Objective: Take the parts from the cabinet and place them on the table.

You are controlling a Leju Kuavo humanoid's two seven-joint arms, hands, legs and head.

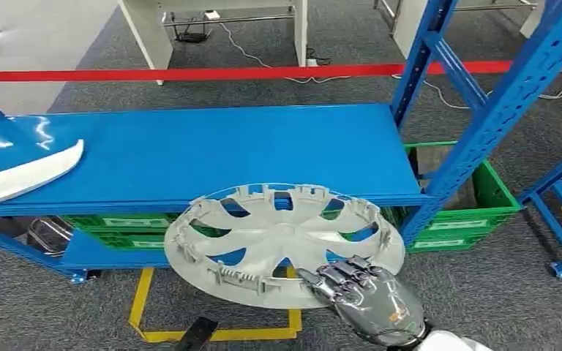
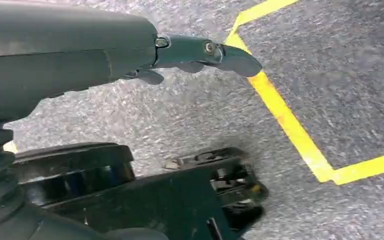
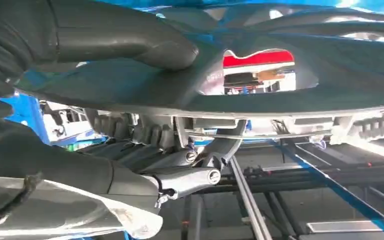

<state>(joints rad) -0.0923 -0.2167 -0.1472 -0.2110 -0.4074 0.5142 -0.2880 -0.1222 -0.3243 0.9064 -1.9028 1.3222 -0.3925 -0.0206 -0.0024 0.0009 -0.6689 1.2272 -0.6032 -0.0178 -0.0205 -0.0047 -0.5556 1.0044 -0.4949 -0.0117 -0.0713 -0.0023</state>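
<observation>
A silver-grey wheel cover with curved spokes hangs nearly flat in front of the blue shelf, off the shelf's front edge. My right hand grips its near right rim; the right wrist view shows the thumb on one face of the wheel cover and the fingers under its rim. A long white curved part lies at the shelf's left end. My left hand hangs over the grey carpet, fingers extended and holding nothing.
Blue rack uprights rise at the right. Green crates sit under the shelf. Yellow floor tape marks a box on the carpet, also seen as yellow tape. A red barrier band runs behind the rack.
</observation>
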